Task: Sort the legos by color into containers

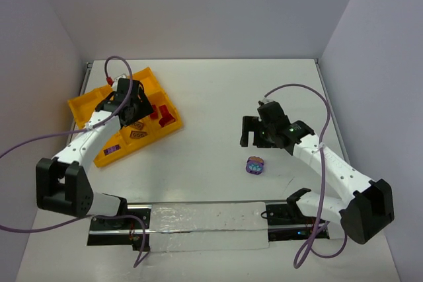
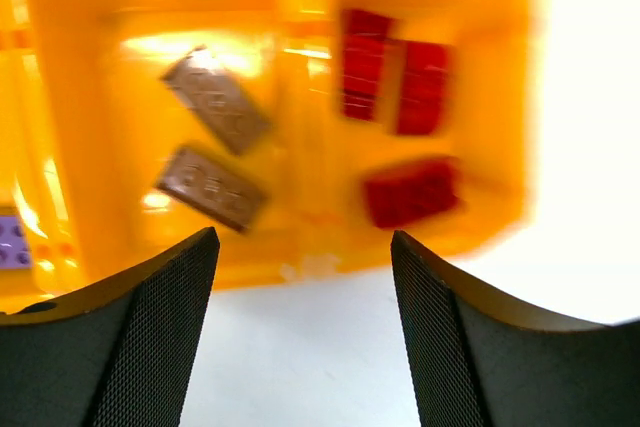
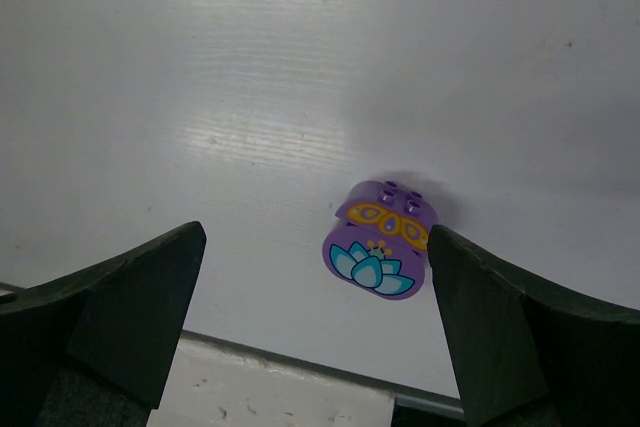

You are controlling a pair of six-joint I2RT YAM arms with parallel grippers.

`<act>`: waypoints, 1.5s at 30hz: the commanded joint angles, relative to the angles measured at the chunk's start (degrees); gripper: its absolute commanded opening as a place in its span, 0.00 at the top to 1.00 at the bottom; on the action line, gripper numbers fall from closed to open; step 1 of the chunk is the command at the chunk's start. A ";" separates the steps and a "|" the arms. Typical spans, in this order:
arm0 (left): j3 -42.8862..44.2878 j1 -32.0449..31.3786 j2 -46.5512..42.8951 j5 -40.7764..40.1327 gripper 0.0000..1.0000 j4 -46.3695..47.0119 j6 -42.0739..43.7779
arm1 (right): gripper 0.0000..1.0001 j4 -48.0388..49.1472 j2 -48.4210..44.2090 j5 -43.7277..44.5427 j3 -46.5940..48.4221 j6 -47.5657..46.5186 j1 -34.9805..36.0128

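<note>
On a white table (image 1: 218,90), pale walls (image 1: 198,4) around — left gripper (image 2: 302,242) parted, right gripper (image 3: 315,235) wide, both empty.

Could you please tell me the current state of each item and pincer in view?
Left pincer: open, empty, above the tray.
Right pincer: open, empty, near the loose purple brick, not touching it.
Loose purple brick: lying on the table, not yet sorted.
Red bricks: three together in one tray cell.
Brown bricks: two in the neighbouring cell.
Tray purple brick: in a separate cell.
</note>
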 commanded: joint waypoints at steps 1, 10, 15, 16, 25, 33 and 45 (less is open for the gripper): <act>4.17 -5.09 -7.70 1.67 0.25 -3.45 -5.03 | 0.00 2.97 -0.41 4.55 -4.40 5.13 0.21; 1.86 -13.11 -15.22 2.99 0.30 -7.61 -10.43 | 0.00 7.21 -1.26 3.49 -12.89 10.60 0.21; 0.85 -16.19 -16.63 2.11 0.30 -8.49 -10.90 | 0.00 9.70 0.26 3.62 -14.51 13.76 0.21; 0.42 -16.73 -16.85 1.95 0.30 -8.40 -10.85 | 0.00 10.23 0.48 3.72 -14.71 14.07 0.21; 0.30 -18.34 -14.16 1.25 0.29 -8.20 -10.11 | 0.09 13.80 4.09 4.10 -16.64 15.58 1.06; 0.01 -18.80 -12.27 1.71 0.29 -7.72 -10.12 | 0.25 15.85 6.01 1.78 -14.23 14.64 4.22; -2.19 -19.38 -12.15 4.13 0.28 -6.32 -10.69 | 0.76 14.81 11.11 1.95 -6.56 13.58 7.63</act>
